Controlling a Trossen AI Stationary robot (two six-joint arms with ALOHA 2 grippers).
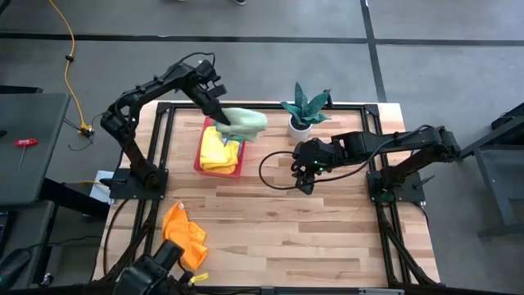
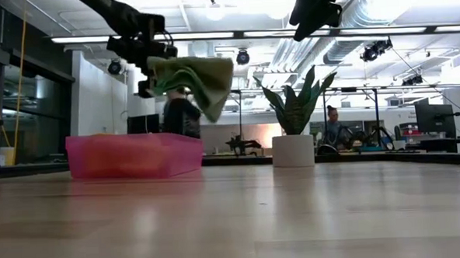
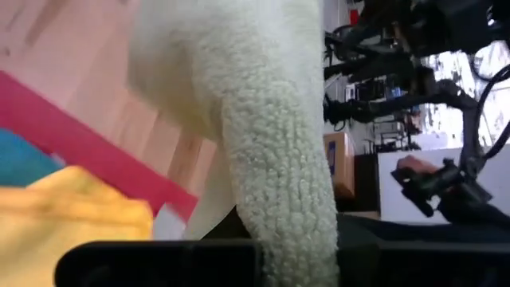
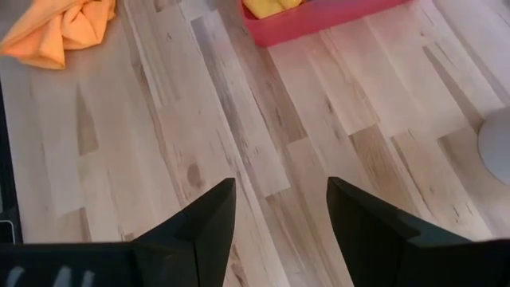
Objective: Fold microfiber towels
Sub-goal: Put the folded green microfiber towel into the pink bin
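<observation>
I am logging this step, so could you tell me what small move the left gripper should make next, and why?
Probably carry the light green towel toward the bare wood in front of the pink tray and lower it: the left gripper holds it bunched in the air above the tray, and the right gripper waits open.

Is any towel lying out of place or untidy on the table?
Yes: the orange towel lies crumpled near the table's front-left edge, far from the pink tray. The light green towel hangs from the shut left gripper above the tray.

High view looked straight down; low view sat level at tabletop; both shared the pink tray point(image 1: 199, 156); wrist views rode close.
</observation>
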